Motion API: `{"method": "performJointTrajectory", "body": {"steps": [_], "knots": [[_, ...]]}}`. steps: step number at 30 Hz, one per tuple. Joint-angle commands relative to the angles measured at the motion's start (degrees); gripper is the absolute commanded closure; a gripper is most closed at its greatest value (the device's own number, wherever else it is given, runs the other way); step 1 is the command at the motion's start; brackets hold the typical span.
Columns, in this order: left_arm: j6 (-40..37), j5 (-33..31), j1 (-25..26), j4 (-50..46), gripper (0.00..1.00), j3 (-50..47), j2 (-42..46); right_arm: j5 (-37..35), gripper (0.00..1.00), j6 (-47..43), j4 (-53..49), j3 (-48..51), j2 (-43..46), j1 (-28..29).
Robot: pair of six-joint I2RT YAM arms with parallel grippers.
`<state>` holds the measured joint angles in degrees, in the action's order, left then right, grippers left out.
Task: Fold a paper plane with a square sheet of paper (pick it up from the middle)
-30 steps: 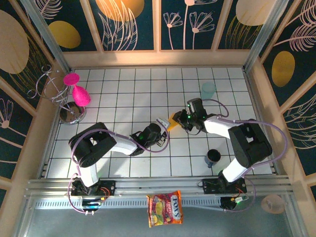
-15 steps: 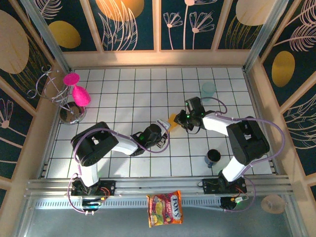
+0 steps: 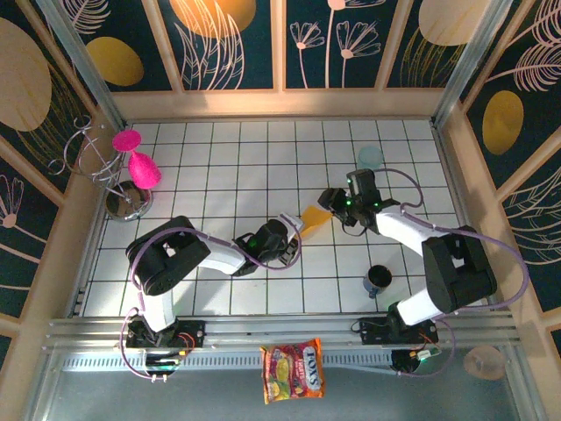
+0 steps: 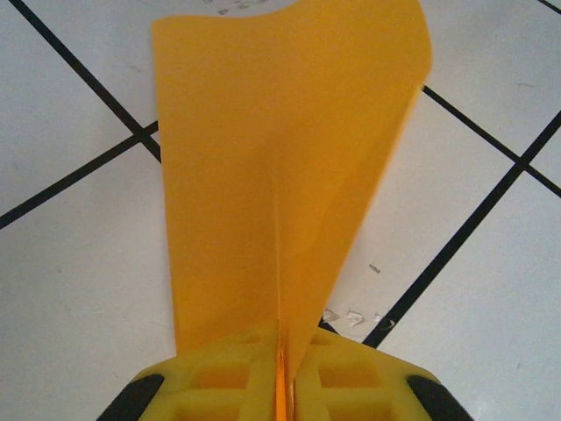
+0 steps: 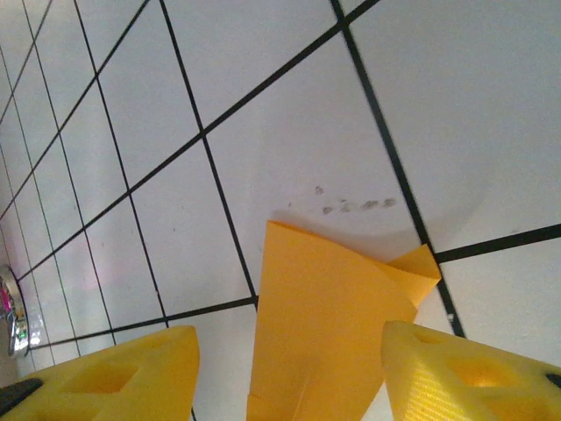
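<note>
Logging, we find: left gripper (image 4: 280, 390) jaws clamped on folded paper (image 4: 272, 167) at its crease; right gripper (image 5: 289, 373) jaws apart above and clear of the paper; white worktop (image 5: 272, 79) tiles beyond.

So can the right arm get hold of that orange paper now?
Not yet: the right gripper stands open, with the orange paper below and clear of its fingers. The left gripper pinches its other end.
</note>
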<state>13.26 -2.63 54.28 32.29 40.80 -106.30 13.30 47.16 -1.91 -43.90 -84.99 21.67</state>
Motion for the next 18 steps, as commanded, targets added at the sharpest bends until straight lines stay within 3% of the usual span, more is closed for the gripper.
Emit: {"method": "performJointTrajectory", "body": {"steps": [1, 13, 18], "knots": [[2.47, 3.30, -0.78, -3.25, 0.87, 1.98, -1.19, -2.04, 0.42, -0.83, 1.34, 1.62, 1.61, -0.75], [9.69, 12.22, -7.19, -5.56, 0.88, 3.59, -2.58, -1.86, 0.41, -1.90, 5.44, 5.52, 3.66, -1.24], [13.44, 16.69, -9.96, -6.87, 0.88, 4.42, -2.55, 2.46, 0.40, -4.38, 9.17, 6.24, 2.81, -0.58]]}}
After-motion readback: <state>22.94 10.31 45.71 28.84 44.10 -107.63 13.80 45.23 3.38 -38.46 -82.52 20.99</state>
